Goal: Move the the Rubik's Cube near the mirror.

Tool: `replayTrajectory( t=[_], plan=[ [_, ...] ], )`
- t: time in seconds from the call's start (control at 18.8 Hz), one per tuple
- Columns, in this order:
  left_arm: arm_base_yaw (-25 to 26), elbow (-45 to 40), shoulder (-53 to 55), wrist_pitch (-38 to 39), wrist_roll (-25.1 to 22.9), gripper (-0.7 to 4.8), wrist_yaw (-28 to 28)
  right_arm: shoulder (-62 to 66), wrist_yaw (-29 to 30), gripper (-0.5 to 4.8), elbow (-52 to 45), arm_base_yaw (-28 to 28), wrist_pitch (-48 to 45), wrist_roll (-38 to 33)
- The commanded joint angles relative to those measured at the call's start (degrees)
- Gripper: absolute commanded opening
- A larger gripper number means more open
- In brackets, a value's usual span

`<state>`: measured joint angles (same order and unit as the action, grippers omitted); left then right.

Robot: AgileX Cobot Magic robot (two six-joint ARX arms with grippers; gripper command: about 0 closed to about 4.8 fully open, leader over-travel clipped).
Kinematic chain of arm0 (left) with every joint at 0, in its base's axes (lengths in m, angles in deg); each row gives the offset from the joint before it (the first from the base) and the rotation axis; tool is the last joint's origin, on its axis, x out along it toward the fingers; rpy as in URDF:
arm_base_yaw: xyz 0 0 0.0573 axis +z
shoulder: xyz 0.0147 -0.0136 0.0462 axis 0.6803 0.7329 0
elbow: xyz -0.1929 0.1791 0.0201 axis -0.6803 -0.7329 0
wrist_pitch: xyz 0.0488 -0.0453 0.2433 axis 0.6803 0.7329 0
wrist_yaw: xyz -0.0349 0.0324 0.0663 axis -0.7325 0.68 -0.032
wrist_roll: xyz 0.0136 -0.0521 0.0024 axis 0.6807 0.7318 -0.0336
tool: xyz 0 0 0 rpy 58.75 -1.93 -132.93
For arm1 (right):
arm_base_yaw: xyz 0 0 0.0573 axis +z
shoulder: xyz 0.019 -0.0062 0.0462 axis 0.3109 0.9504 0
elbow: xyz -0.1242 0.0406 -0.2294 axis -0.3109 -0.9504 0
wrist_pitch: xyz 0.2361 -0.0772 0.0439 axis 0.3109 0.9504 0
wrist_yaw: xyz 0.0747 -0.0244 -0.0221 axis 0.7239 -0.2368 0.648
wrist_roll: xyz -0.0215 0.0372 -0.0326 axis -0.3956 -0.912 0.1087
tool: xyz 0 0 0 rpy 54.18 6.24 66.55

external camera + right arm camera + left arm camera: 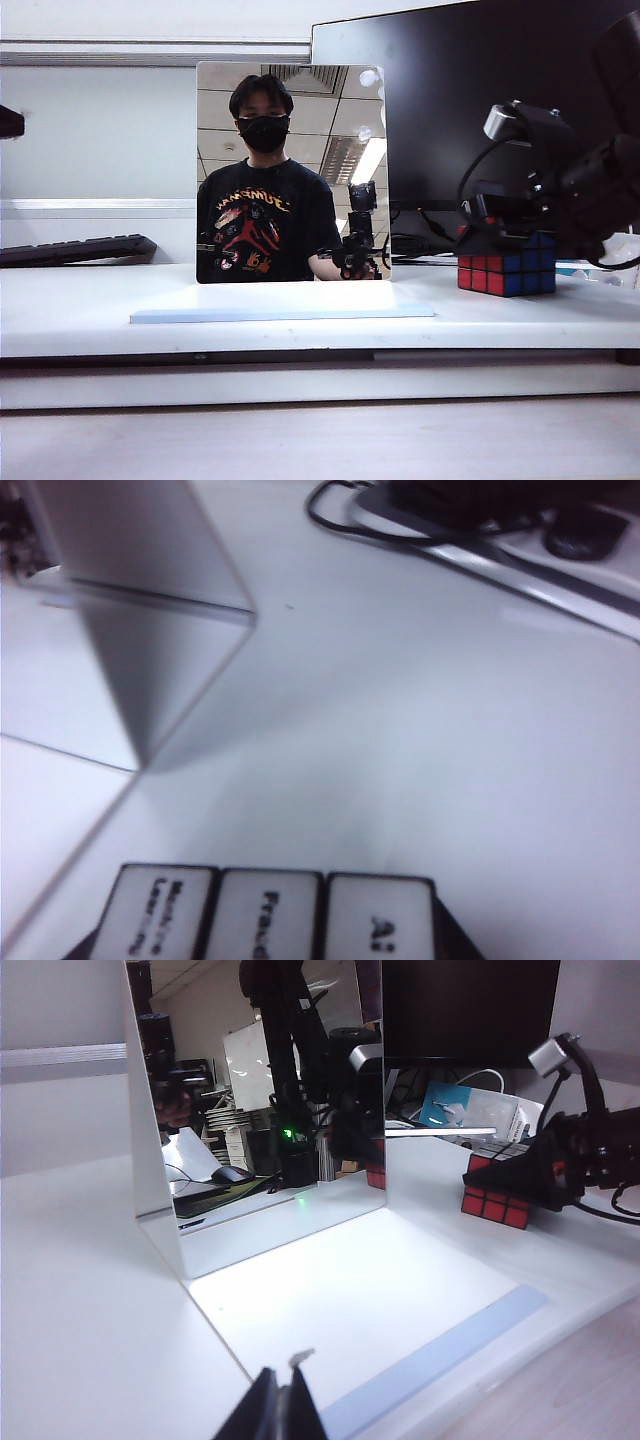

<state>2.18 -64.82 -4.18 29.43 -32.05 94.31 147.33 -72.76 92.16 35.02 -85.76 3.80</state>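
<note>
**Right gripper over cube, right of mirror**

We find the right gripper (500,228) down on the Rubik's Cube (506,272); its jaws are partly open, though we cannot tell whether they are closing. The left gripper (281,1405) jaws are pressed together, empty. The cube rests on the white surface (80,310), near the glossy, upright mirror (292,172).

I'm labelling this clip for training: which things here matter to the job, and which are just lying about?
Job:
- cube, under the right end effector
- mirror on its pale base, left of the cube

Lying about:
- black monitor
- keyboard
- cables
- left end effector, idle
</note>
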Motion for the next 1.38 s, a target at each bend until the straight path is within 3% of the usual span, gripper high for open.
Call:
replayTrajectory(
  t=[0.05,0.11,0.21,0.53,0.74,0.96,1.06,1.33,1.38],
  plan=[
    [-0.04,0.07,0.02,-0.74,-0.20,0.22,0.00,-1.01,0.87,-0.08,0.11,4.83,4.37,-3.65],
    [-0.04,0.07,0.02,-0.74,-0.20,0.22,0.02,-1.53,0.31,-0.08,0.13,6.36,4.50,-5.01],
    [-0.04,0.07,0.02,-0.74,-0.20,0.22,0.02,-3.82,-6.49,-0.08,0.83,12.13,6.38,-8.81],
    [-0.02,0.07,0.02,-0.72,-0.20,0.22,0.02,-5.66,-39.10,-0.08,11.43,32.26,21.92,-19.32],
    [-0.02,0.07,0.02,-0.74,-0.20,0.22,0.02,3.08,-49.96,-0.08,22.93,39.26,28.76,-20.48],
    [0.00,0.07,0.02,-0.74,-0.20,0.22,0.02,10.84,-52.41,-0.08,31.28,40.52,31.71,-23.56],
    [0.00,0.07,0.02,-0.74,-0.20,0.22,0.02,13.42,-52.43,-0.08,31.91,40.46,33.42,-30.29],
    [-0.02,0.07,0.02,-0.72,-0.20,0.22,0.02,14.53,-52.59,-0.05,31.89,40.39,34.36,-37.16],
    [-0.02,0.07,0.02,-0.77,-0.20,0.22,0.04,14.53,-52.43,0.39,31.89,40.39,34.21,-37.13]
  ],
)
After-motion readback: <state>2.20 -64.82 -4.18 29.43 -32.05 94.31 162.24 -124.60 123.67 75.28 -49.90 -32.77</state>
